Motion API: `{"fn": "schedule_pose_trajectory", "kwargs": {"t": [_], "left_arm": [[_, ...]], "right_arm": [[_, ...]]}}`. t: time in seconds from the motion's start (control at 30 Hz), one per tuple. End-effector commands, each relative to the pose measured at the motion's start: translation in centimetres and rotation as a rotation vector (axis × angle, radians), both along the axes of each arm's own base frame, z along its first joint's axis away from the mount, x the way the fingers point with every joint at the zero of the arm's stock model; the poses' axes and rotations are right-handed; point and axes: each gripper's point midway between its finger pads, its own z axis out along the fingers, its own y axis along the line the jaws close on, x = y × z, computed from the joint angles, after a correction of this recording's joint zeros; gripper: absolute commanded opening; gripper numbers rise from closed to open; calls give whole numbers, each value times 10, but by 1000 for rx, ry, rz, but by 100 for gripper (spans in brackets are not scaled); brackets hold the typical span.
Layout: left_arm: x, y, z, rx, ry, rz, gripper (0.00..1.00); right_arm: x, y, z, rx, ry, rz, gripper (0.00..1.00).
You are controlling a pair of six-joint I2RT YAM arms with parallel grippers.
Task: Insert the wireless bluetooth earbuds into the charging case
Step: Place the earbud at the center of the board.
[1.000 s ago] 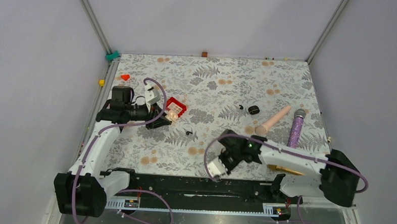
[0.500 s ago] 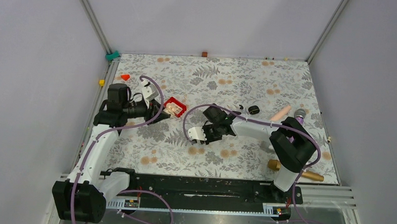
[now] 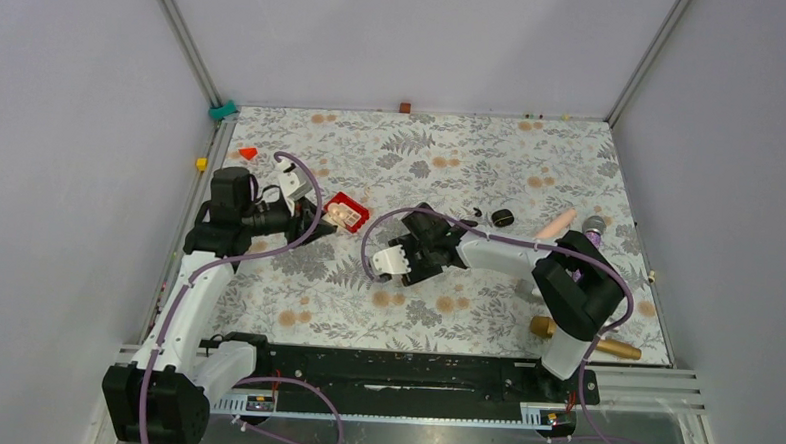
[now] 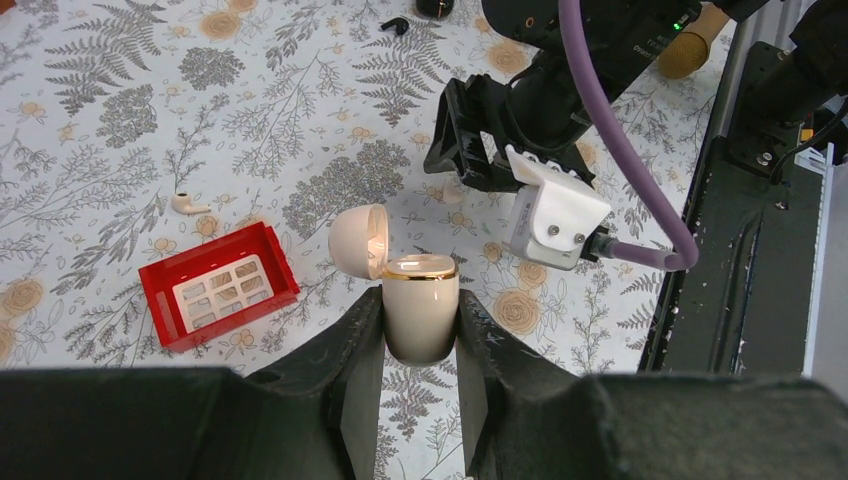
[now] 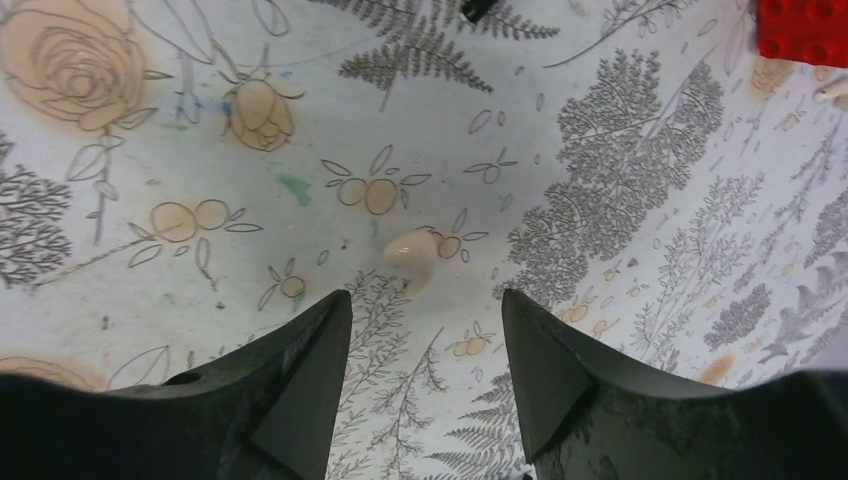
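Observation:
My left gripper (image 4: 420,335) is shut on a cream charging case (image 4: 421,300) with a gold rim. The case stands upright above the mat with its lid open. My right gripper (image 5: 425,340) is open and empty, low over the mat, and also shows in the top view (image 3: 415,245). A cream earbud (image 5: 412,255) lies just ahead of its fingertips. A second cream earbud (image 4: 188,205) lies beyond the red box. A small black oval case (image 3: 502,218) and a black earbud (image 3: 479,212) lie further right. The earbud also shows in the left wrist view (image 4: 395,24).
A red box (image 3: 349,212) with a white insert sits by my left gripper. A pink microphone (image 3: 555,224), a purple one (image 3: 594,227) and a gold one (image 3: 586,339) lie at the right. A small black object (image 5: 480,8) lies at the top edge of the right wrist view.
My right arm swung from the near edge out to the middle of the mat, then edged slightly left. My left arm has barely moved and still holds the cream case.

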Motion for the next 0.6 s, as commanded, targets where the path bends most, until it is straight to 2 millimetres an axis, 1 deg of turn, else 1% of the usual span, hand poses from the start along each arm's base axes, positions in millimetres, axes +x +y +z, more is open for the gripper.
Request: {"fn": "schedule_pose_trajectory", "kwargs": {"t": [0.0,0.2,0.37,0.47,0.57], "left_arm": [[3,-1,11,-7,-63,-1,0],[4,0,11,-4,-63,4,0],[4,-1,10,-4,-58,3,0],[3,-1,10,-6,-59,1,0],[3,-1,10,-6,-61,0,0]], "right_arm": [[20,1,2,19,-65,-48,65],[37,7,2,44,-118,-98,64],[45,9,-3,43,-130,-114,64],[57,6,-4,28,-175,-139,64],[66,1,1,17,-216,-158,63]]}}
